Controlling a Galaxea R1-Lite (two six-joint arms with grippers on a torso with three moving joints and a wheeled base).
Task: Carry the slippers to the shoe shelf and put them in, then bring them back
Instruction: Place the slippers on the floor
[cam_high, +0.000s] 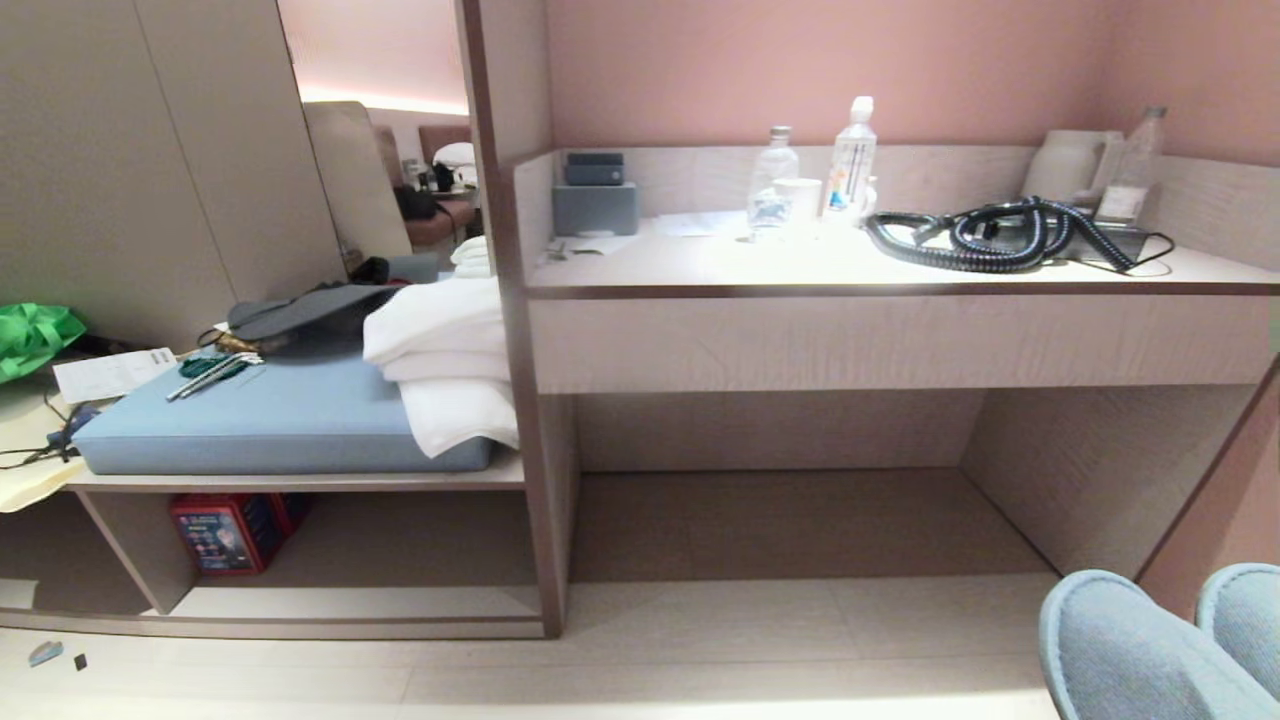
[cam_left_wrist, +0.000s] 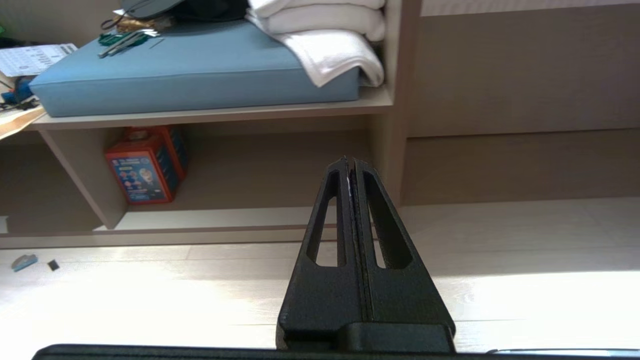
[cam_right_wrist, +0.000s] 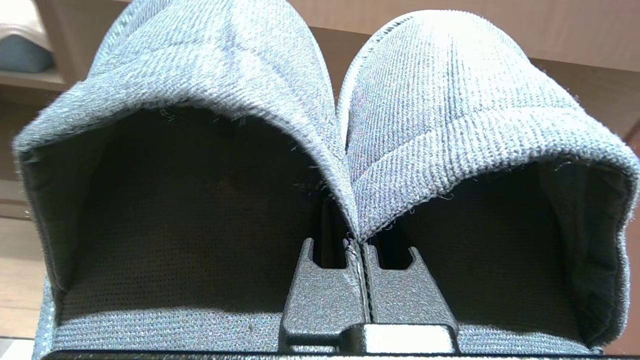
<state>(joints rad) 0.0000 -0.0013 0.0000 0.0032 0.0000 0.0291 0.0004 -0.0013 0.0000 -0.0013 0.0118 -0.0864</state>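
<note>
The right gripper (cam_right_wrist: 361, 245) is clamped on the slippers (cam_right_wrist: 320, 125) — pinching their touching inner edges, it seems — at five o'clock; the left gripper (cam_left_wrist: 352, 162) is closed, empty.

The slippers (cam_high: 1150, 650) sit side by side at the head view's lower right, their inner edges pinched together in the right end effector (cam_right_wrist: 361, 245). Left of them opens the shoe shelf (cam_high: 800, 530) under the tabletop (cam_high: 880, 270). Further left, towels (cam_high: 445, 360) lie on a cushion (cam_high: 270, 420), with a box (cam_high: 228, 532) beneath.
</note>
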